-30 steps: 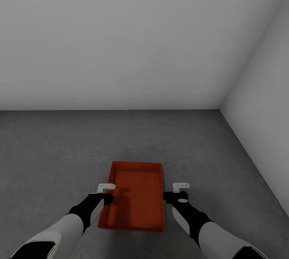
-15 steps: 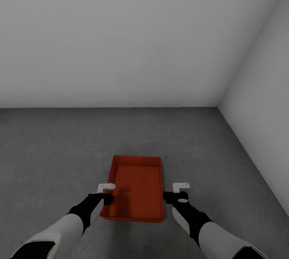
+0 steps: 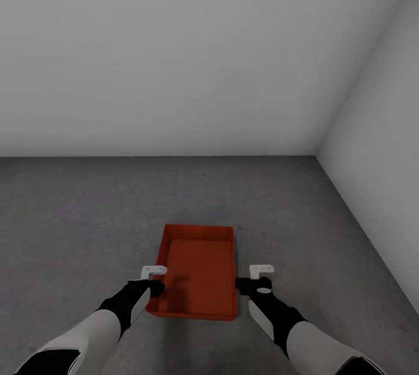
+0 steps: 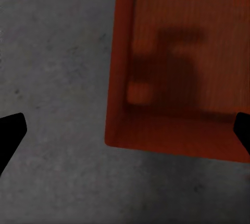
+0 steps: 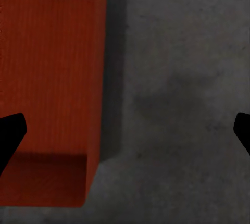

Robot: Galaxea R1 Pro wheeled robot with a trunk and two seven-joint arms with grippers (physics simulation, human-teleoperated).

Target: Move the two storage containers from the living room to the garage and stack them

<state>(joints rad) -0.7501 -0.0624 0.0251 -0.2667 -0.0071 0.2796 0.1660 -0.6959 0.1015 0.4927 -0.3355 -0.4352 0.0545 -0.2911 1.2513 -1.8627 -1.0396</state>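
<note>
Concrete floor (image 3: 87,218), dark grey and speckled, runs up to two plain pale grey walls (image 3: 192,55) that meet in a corner at the head view's right. One orange-red storage container (image 3: 198,270) sits on this floor, directly ahead of the robot, its long side running away from the camera. It has no lid and its inside is bare, crossed only by a dark shadow near the closer end.

Above it hang both arms, one on either side. The left hand (image 3: 152,282) hovers over the container's left wall near the closer corner, and the right hand (image 3: 254,281) hovers just off its right wall. In the left wrist view the container (image 4: 182,67) lies below with its near corner in sight, and the two black fingertips (image 4: 10,133) show at the picture's far edges, spread wide with nothing between them but container and floor. The right wrist view is much the same: the container (image 5: 49,88) lies under one fingertip (image 5: 10,133), bare concrete (image 5: 182,99) under the other, and the hand is spread wide and holds nothing. Neither hand touches the container.
</note>
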